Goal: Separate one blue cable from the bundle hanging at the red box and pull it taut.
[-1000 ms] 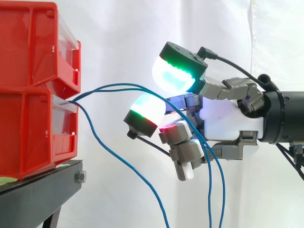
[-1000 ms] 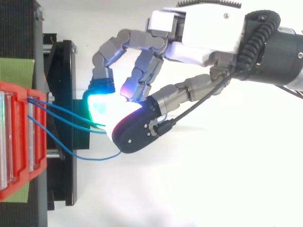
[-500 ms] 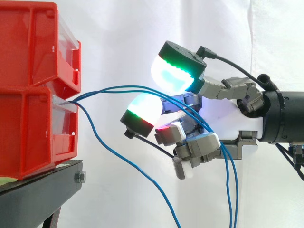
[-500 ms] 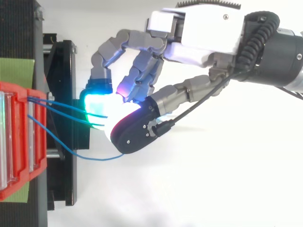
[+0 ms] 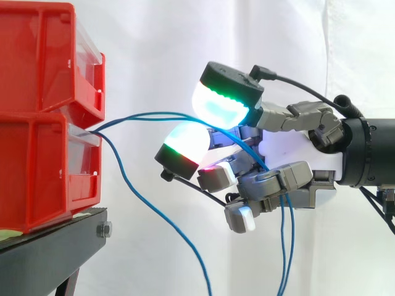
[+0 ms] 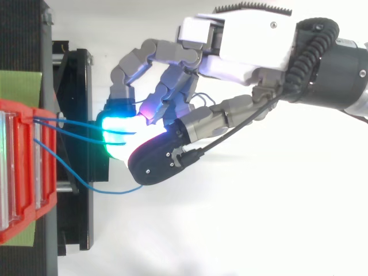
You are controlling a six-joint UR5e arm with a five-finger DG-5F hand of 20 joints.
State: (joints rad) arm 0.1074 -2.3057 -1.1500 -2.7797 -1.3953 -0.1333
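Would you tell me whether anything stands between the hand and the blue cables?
Nothing visible does: the hand is already curled round two blue cables coming from the lower red bin, while a third cable hangs free below them.

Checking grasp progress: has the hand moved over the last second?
Yes. In the side view the hand's lower fingers have curled further over the blue cables.
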